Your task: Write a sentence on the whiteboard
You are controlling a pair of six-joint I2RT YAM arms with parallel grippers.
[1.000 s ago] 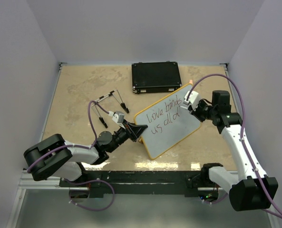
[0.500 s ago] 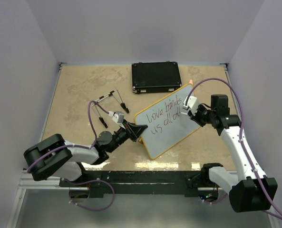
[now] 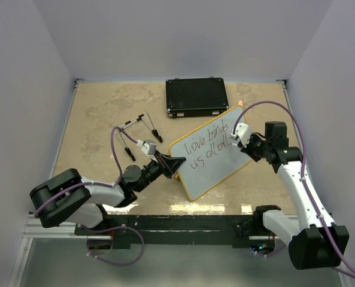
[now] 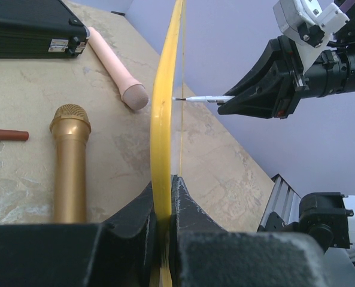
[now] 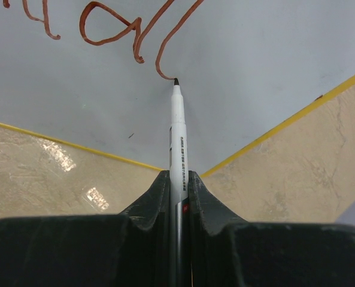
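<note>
The whiteboard point(image 3: 216, 164) with its yellow frame stands tilted on the table, held at its left corner by my left gripper point(image 3: 173, 165), which is shut on the frame point(image 4: 160, 119). The sentence point(image 3: 206, 146) reads "love binds us all all" in two slanted lines. My right gripper point(image 3: 237, 137) is shut on a white marker point(image 5: 178, 134). The marker's tip rests at the end of the last stroke point(image 5: 159, 66) on the board face point(image 5: 255, 60). The left wrist view shows the marker point(image 4: 196, 98) meeting the board edge-on.
A black case point(image 3: 196, 97) lies at the back. A thin black clip stand point(image 3: 138, 127) and purple cable lie to the left. Behind the board lie a gold microphone point(image 4: 69, 161), a pink microphone point(image 4: 114, 60) and a red-brown stick point(image 4: 6, 134).
My right gripper with the marker has moved a little down the board toward the near side. The left arm and the board have not moved.
</note>
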